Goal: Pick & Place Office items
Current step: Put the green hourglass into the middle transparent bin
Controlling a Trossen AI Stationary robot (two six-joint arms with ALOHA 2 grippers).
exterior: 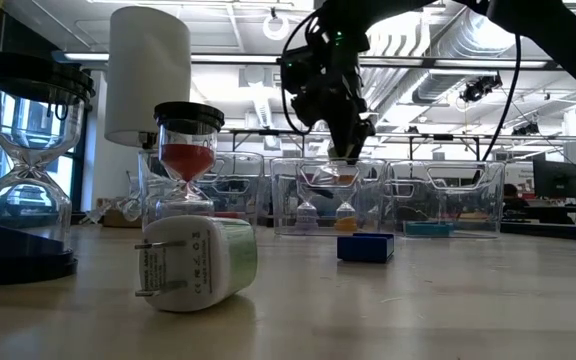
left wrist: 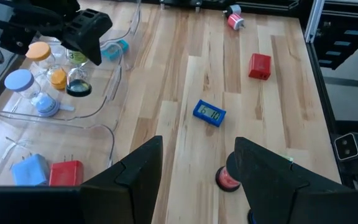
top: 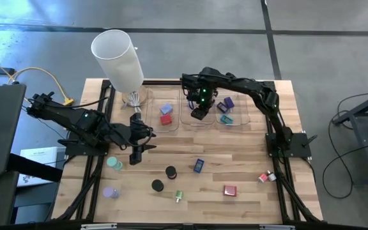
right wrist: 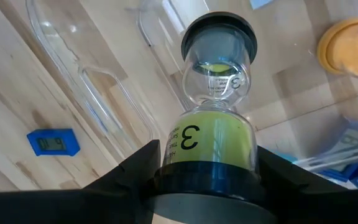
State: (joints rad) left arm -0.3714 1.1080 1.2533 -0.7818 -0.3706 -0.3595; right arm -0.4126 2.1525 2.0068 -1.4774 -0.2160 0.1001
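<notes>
Lying on its side closest to the low camera was a white plug (exterior: 193, 262). Right behind it stood a red sand timer (exterior: 188, 150) with black caps.

The right gripper (right wrist: 207, 149) was squeezing a green sand timer (right wrist: 213, 106) by its black end cap, one finger on each side. A big "3" was printed on the glass. The gripper hung above the middle clear tray (top: 185, 119), and the timer pointed away from the fingers toward the tray floor. An orange-capped timer (right wrist: 347, 43) sat in the tray just past it. A small blue clock (right wrist: 53, 142) lay on the wood outside the tray, off to one side of the gripper.

The left gripper (left wrist: 197, 142) hovered over the table with its fingers apart and nothing between them. A black-capped timer with red sand (left wrist: 229, 177) stood just ahead of one finger. The blue clock lay farther ahead, and a red block (left wrist: 260, 66) farther still. Beside this gripper, another clear tray (left wrist: 107, 134) held a blue block (left wrist: 30, 169) and a second red block (left wrist: 66, 172).
</notes>
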